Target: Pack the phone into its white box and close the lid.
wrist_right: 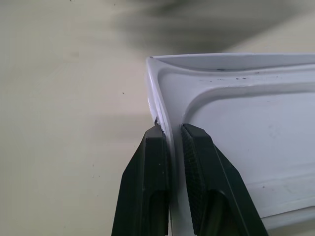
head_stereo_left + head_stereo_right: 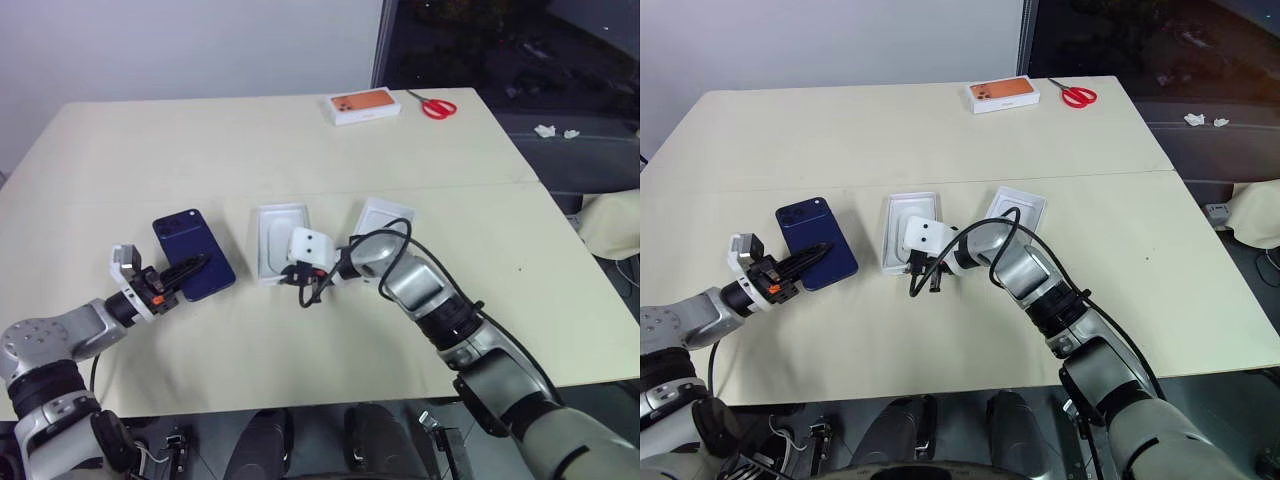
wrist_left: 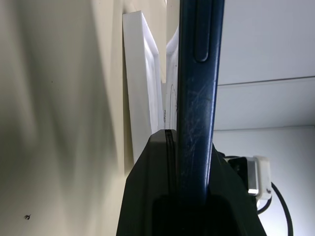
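Left claw: the left gripper (image 2: pixel 190 268), lower left of the left eye view, is closed on the slim dark navy-blue smartphone (image 2: pixel 192 254) — its 2 black fingers pinch the near end; the left wrist view shows the phone edge-on, with the fingers on its two flat faces.
Right claw: the right gripper (image 1: pixel 171 130), centre of the left eye view, has its 2 ribbed fingers nipped on the thin wall of the shallow white rectangular cardboard box base (image 2: pixel 281 240), one finger (image 1: pixel 197 147) inside the wall and one outside.
Phone: held glossy back up above the pale beige table (image 2: pixel 300 150) at centre left, camera cluster at the far corner, just left of the white box and apart from it.
Other white piece: a second shallow white rectangular tray (image 2: pixel 385 216) lies just right of the box; whether it is the lid I cannot tell.
Far edge: an orange-topped white box (image 2: pixel 361 106) and red-handled scissors (image 2: pixel 434 106) sit at the upper right, well apart from the work.
Progress: early, by my reading — both things are gripped, but the phone is not yet in the box and the lid is not on.
View differences: the right wrist view alone shows the pinch on the box wall; the eye views alone show the layout.
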